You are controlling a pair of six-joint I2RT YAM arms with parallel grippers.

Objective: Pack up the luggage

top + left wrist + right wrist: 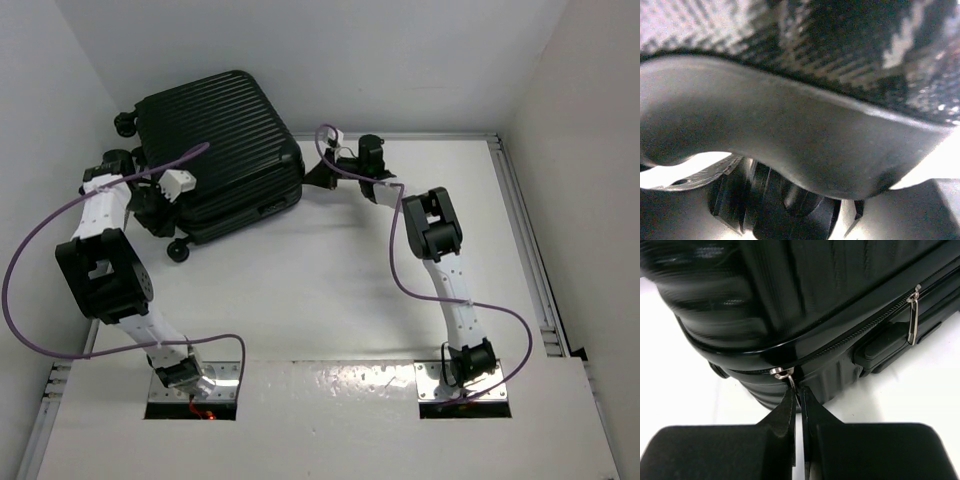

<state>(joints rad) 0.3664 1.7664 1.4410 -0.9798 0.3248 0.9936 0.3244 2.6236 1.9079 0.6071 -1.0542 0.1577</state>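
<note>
The luggage (215, 150) is a big black ribbed suitcase lying flat and closed at the far left of the white table. My right gripper (318, 175) is at its right corner. In the right wrist view that gripper (799, 392) is shut on the silver zipper pull (790, 376) hanging from the zip line. A second zipper pull (912, 315) hangs further right above a side handle (885, 345). My left gripper (150, 200) presses against the case's left side. Its wrist view is filled by the shell edge (790, 135) and a wheel (775, 205), and its jaws are not clear.
White walls close in on the left and at the back, right behind the suitcase. A metal rail (530, 260) runs along the table's right side. Purple cables (20, 260) loop out from both arms. A suitcase wheel (178, 250) sticks out toward the left arm.
</note>
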